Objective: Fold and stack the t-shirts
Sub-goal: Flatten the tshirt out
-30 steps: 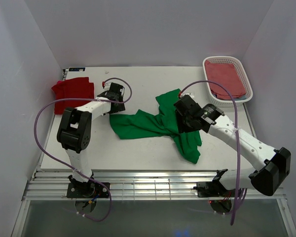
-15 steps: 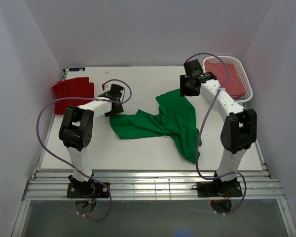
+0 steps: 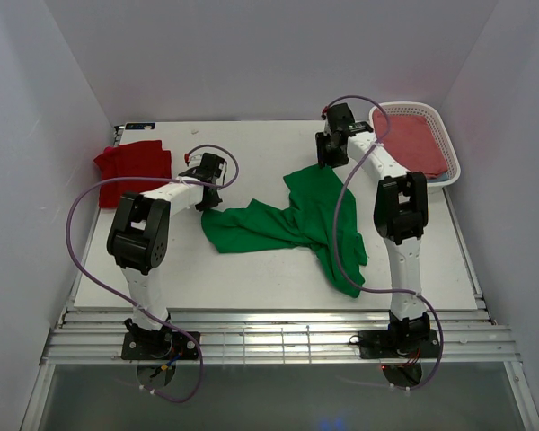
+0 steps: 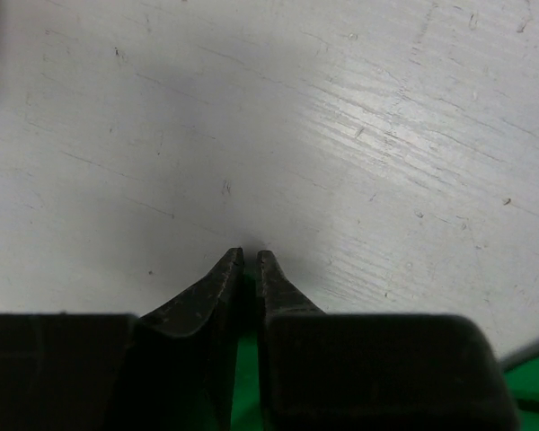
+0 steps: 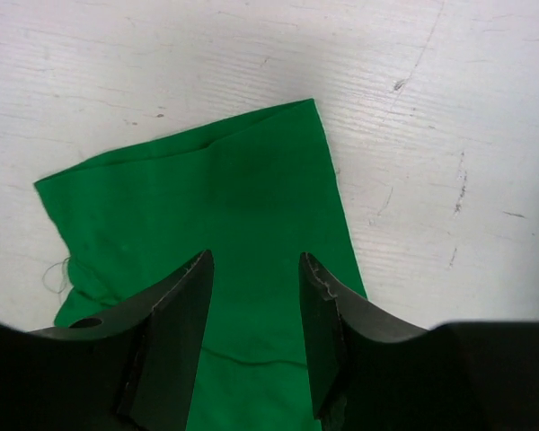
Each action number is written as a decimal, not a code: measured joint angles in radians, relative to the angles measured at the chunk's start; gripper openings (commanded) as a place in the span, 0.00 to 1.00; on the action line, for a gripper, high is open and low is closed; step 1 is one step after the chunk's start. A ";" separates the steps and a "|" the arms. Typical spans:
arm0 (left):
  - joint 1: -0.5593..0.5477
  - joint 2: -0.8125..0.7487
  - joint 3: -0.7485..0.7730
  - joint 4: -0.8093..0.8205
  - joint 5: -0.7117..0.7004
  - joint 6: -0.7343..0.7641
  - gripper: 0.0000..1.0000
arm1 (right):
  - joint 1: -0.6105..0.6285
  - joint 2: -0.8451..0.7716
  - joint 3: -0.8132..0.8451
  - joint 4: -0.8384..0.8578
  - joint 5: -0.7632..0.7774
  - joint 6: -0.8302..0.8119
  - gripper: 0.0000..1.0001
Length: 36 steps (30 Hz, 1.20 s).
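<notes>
Fabric of the green shirt (image 3: 292, 224) sits pinched in the left fingers (image 4: 202, 305) — the right fingers (image 5: 180, 314) gape wide above its far corner.

Top view looks down from high at the near edge over the whole surface (image 3: 251, 278). 2 wrist views sit close: left hand (image 4: 249, 257) facing bare surface just ahead, right hand (image 5: 254, 260) above the green t-shirt (image 5: 207, 189), shared overhead.
</notes>
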 measured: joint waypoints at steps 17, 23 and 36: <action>0.001 -0.002 0.001 -0.021 -0.001 -0.006 0.00 | -0.072 0.145 0.087 0.104 -0.104 -0.058 0.50; 0.002 -0.008 0.000 -0.043 0.007 -0.013 0.00 | -0.090 0.196 0.119 0.145 -0.141 -0.062 0.51; 0.002 -0.068 -0.002 -0.127 0.021 -0.012 0.00 | -0.099 0.235 0.127 0.222 -0.218 -0.049 0.37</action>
